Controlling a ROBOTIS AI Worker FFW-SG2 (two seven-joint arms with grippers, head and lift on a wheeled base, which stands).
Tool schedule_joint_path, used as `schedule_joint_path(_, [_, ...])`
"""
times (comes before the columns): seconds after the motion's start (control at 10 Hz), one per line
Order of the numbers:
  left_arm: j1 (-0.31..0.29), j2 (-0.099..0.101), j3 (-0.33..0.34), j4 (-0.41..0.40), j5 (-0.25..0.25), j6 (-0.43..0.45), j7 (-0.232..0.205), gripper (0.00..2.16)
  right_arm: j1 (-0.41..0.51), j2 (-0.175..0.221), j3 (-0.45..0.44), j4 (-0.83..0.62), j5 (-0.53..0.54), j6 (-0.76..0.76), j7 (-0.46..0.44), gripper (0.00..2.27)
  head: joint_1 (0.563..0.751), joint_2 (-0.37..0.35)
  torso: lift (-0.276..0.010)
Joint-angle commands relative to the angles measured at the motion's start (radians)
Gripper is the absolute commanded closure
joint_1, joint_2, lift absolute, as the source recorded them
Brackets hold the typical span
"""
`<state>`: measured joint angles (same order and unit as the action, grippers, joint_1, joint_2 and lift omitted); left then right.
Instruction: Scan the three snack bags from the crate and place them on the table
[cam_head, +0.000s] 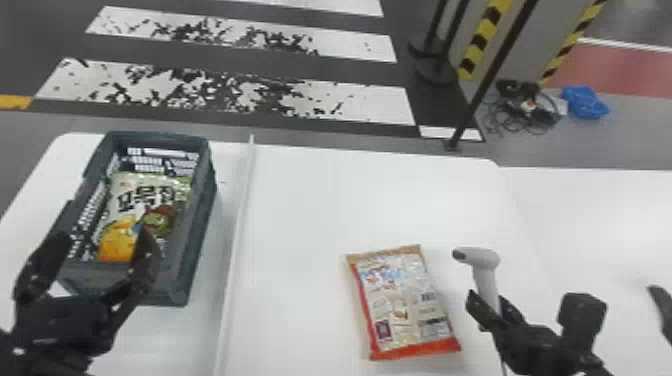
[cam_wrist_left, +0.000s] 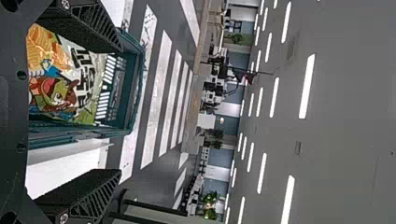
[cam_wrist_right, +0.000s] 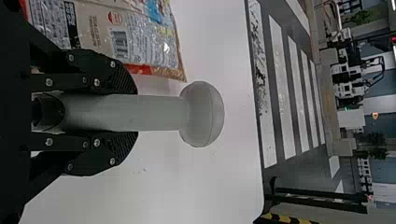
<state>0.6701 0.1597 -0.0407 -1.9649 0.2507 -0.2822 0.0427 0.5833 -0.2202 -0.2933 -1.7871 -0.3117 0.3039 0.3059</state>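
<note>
Over the white table (cam_head: 300, 210), the right gripper (cam_head: 489, 307) pinches a grey plastic scanner (cam_head: 485, 259) beside a red-edged snack bag (cam_head: 395, 310), barcode (cam_head: 427, 297) up. The left gripper (cam_head: 106, 220), spread, is at the dark slatted plastic crate (cam_head: 200, 235), where a black-lettered white-orange bag (cam_head: 125, 215) lies.

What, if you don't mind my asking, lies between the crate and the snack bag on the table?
In the head view, a thin white strip runs between the crate and the snack bag; the rest is bare white table.

Ceiling strips (cam_wrist_left: 307, 86) glow — soft glare (on the table (cam_head: 425, 197)).
</note>
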Motion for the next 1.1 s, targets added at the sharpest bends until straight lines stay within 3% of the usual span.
schedule_joint_path(0.0, [-0.001, 0.004, -0.002, 0.001, -0.002, 0.002, 0.0, 0.08, -0.08, -0.022, -0.018, 0.072, 0.02, 0.042, 0.002, 2.19, 0.695, -0.194, -0.037])
schedule_joint_path(0.4, [-0.003, 0.009, -0.004, 0.004, -0.011, 0.005, 0.002, 0.08, -0.238, -0.071, -0.017, 0.307, 0.055, 0.051, 0.013, 2.19, 0.695, -0.263, -0.037])
schedule_joint_path(0.6, [-0.006, 0.011, -0.005, 0.003, -0.011, 0.012, 0.002, 0.08, -0.247, -0.079, -0.015, 0.334, 0.065, 0.045, 0.016, 2.06, 0.695, -0.292, -0.037])
schedule_joint_path(0.7, [-0.012, 0.011, -0.008, 0.003, -0.013, 0.018, 0.002, 0.08, -0.246, -0.08, -0.015, 0.334, 0.065, 0.039, 0.016, 1.45, 0.695, -0.298, -0.037])
schedule_joint_path(0.8, [-0.014, 0.011, -0.015, 0.003, -0.024, 0.024, 0.005, 0.08, -0.238, -0.08, -0.015, 0.33, 0.062, 0.015, 0.019, 0.35, 0.695, -0.302, -0.037])
schedule_joint_path(0.9, [-0.014, 0.011, -0.019, 0.003, -0.033, 0.024, 0.008, 0.08, -0.235, -0.08, -0.018, 0.317, 0.062, 0.015, 0.018, 0.02, 0.695, -0.304, -0.037])
schedule_joint_path(1.0, [-0.014, 0.011, -0.021, 0.003, -0.038, 0.024, 0.009, 0.08, -0.22, -0.084, -0.02, 0.288, 0.065, 0.011, 0.018, 0.02, 0.695, -0.308, -0.037])
